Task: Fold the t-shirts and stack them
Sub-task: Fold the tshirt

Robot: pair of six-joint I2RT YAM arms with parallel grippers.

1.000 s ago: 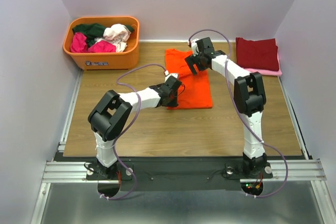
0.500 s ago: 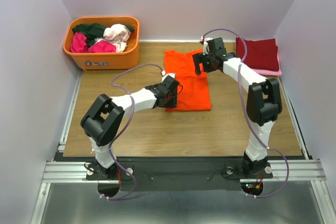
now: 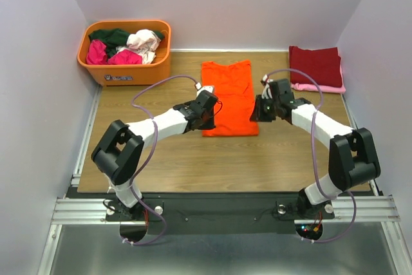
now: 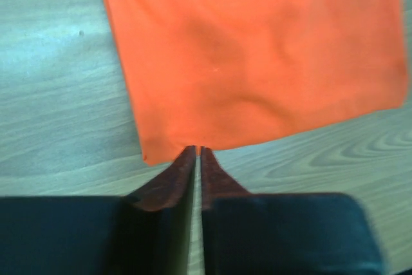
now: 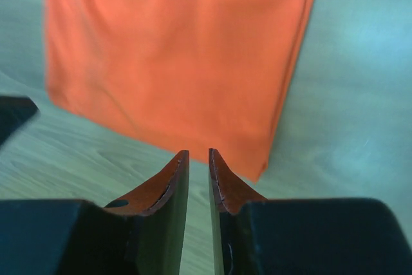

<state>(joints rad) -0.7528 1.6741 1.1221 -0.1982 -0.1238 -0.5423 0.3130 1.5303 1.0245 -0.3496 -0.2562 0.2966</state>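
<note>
A bright orange t-shirt (image 3: 230, 91) lies flat on the wooden table as a long rectangle, its sleeves folded in. My left gripper (image 3: 211, 109) is at its near left corner. In the left wrist view the jaws (image 4: 197, 149) stand together but for a thin slit, with the tips at the shirt's hem. I cannot tell whether cloth is pinched. My right gripper (image 3: 257, 109) is at the shirt's near right edge. Its jaws (image 5: 199, 152) stand a narrow gap apart over bare wood, just short of the hem (image 5: 174, 49).
An orange plastic tub (image 3: 132, 72) at the back left holds several crumpled shirts (image 3: 122, 46) in dark green, magenta and whitish-pink. At the back right a folded dark red shirt (image 3: 315, 64) lies on a pink one (image 3: 331, 87). Walls close in three sides.
The right arm swung from the shirt's far end down to its near right side, and its jaws narrowed from wide. The shirt now lies straight. The left jaws widened, then came together.
</note>
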